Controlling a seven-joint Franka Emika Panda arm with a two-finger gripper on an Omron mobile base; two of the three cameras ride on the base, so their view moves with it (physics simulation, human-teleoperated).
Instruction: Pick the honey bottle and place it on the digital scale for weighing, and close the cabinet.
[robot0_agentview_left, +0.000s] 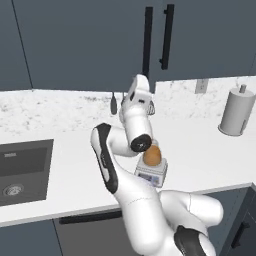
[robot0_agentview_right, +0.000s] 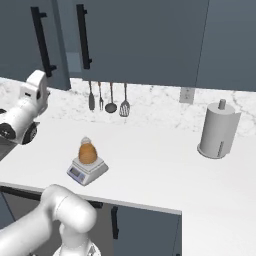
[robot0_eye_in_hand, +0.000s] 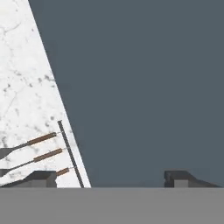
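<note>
Honey bottle (robot0_agentview_right: 87, 152): upright on the top plate of the digital scale (robot0_agentview_right: 86, 171), pale cap up, amber body centred on the plate. Same placement from the left base view: honey bottle (robot0_agentview_left: 152, 156) on digital scale (robot0_agentview_left: 151, 174), partly behind the arm's forearm.

Digital scale: flat on the white table (robot0_agentview_right: 165, 165), display panel facing the front edge. Relative to the scale: paper towel holder (robot0_agentview_right: 216, 131) well apart along the table, close to the marble backsplash; hanging utensils (robot0_agentview_right: 110, 100) on the wall behind the scale; sink (robot0_agentview_left: 22, 170) set into the table on the far side of the arm.

Cabinet (robot0_agentview_right: 145, 40): above and behind the scale, dark slate-blue. One door (robot0_agentview_right: 35, 42) with black bar handle standing out from the neighbouring door front, not flush.

End effector (robot0_eye_in_hand: 111, 180): raised above the scale, facing a flat cabinet door surface at close range. Fingertips (robot0_eye_in_hand: 177, 177) set wide apart, nothing between them. Utensil rail and marble backsplash at one side of the hand view.
</note>
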